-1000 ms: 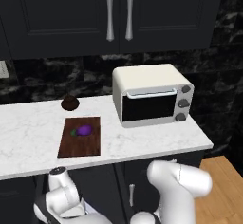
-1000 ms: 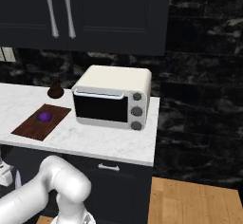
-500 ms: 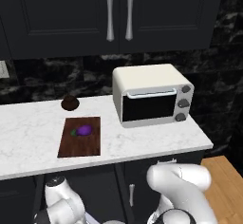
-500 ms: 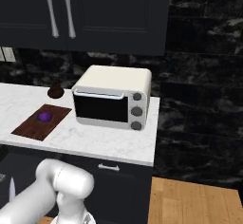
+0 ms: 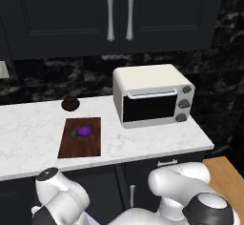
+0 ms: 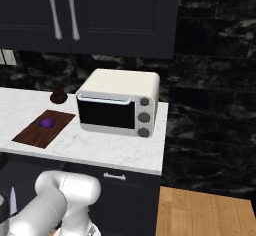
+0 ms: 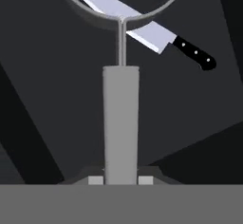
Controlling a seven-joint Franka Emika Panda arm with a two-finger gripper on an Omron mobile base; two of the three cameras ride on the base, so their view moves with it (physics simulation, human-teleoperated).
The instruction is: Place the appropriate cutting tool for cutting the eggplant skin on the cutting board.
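Observation:
In the hand view my gripper [image 7: 121,180] is shut on the cutting tool [image 7: 121,123]. This is a pale grey peeler whose straight handle rises from between my fingertips [image 7: 96,181] to a thin neck and a round loop. It hangs over a dark surface, down below the counter. On the counter the small purple eggplant [image 5: 85,131] [image 6: 47,123] lies on the dark reddish-brown cutting board [image 5: 71,148] [image 6: 30,135], left of the toaster oven.
A black-handled knife [image 7: 156,33] with a broad silver blade lies just behind the peeler's loop. A white toaster oven [image 5: 152,95] [image 6: 120,102] stands right of the board. A dark brown lump [image 5: 70,103] [image 6: 58,96] sits behind the board. Dark cabinets hang above.
The arm's links at the bottom of both base views have shifted slightly. Nothing on the counter has moved.

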